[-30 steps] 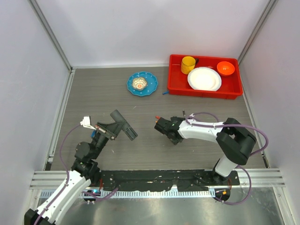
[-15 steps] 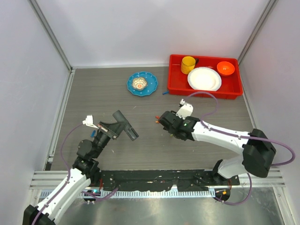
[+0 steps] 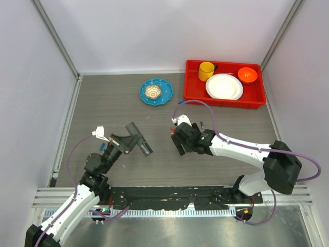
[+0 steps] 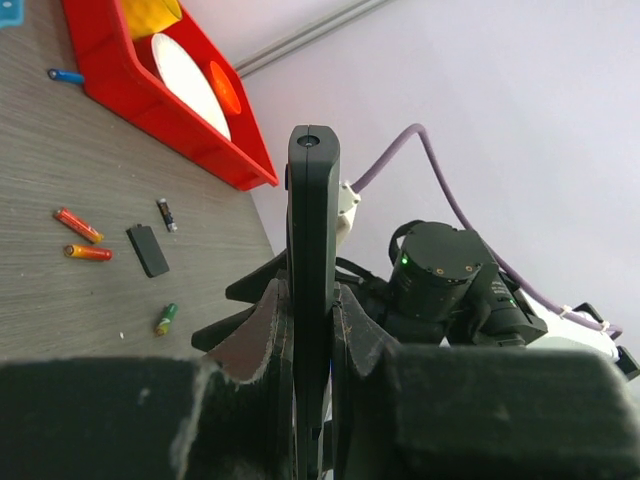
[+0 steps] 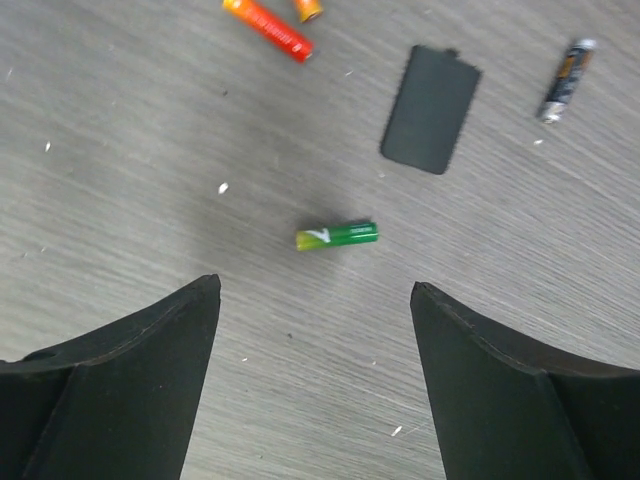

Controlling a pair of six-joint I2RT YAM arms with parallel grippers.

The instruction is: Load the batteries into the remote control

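My left gripper (image 3: 131, 140) is shut on the remote control (image 3: 139, 140), a slim black bar held above the table; the left wrist view shows it edge-on (image 4: 313, 230) between the fingers (image 4: 262, 330). My right gripper (image 3: 179, 145) is open and empty, pointing down at the table just right of the remote. In the right wrist view the gripper (image 5: 315, 290) hovers over a green battery (image 5: 337, 236). Two orange-red batteries (image 5: 268, 30) lie beyond it, with a small flat black squarish piece (image 5: 431, 109) and a dark battery (image 5: 566, 80). The orange-red batteries also show in the left wrist view (image 4: 77, 225).
A red tray (image 3: 195, 98) at the back right holds a yellow cup (image 3: 206, 70), a white plate (image 3: 224, 86) and an orange bowl (image 3: 247, 74). A blue plate (image 3: 156, 91) with a small bowl stands at the back middle. Walls close the table on three sides.
My right arm has stretched out and its gripper has turned and risen slightly, over the batteries. My left gripper has moved the remote a little to the right.
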